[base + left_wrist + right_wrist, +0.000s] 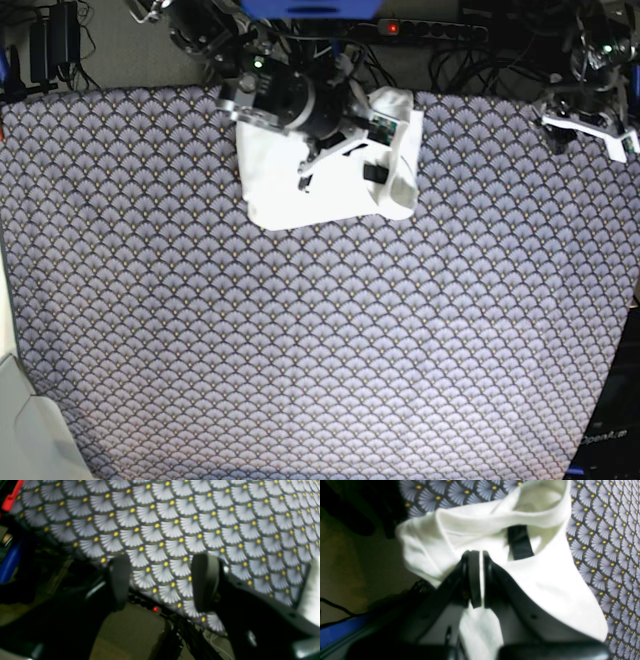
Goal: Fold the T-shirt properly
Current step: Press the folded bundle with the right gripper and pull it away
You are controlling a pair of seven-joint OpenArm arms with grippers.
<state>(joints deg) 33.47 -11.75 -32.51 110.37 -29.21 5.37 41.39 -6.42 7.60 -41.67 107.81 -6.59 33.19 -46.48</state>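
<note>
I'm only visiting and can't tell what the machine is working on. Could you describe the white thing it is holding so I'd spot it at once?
Look at the table covered in a grey fan-patterned cloth with yellow dots. Near its far edge lies a bundled white T-shirt, pinched by the right gripper. It is the only plain white cloth there, with a small black tag at its collar.

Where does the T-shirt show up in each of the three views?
Left wrist: partly in it, at the right edge; otherwise the patterned cloth and the open left gripper.
Right wrist: the T-shirt fills the centre, its black tag above the right gripper, which is shut on the fabric.
Base: top centre, a white folded bundle partly under the right arm.
Shared landmark: the fan-patterned cloth with yellow dots.
</note>
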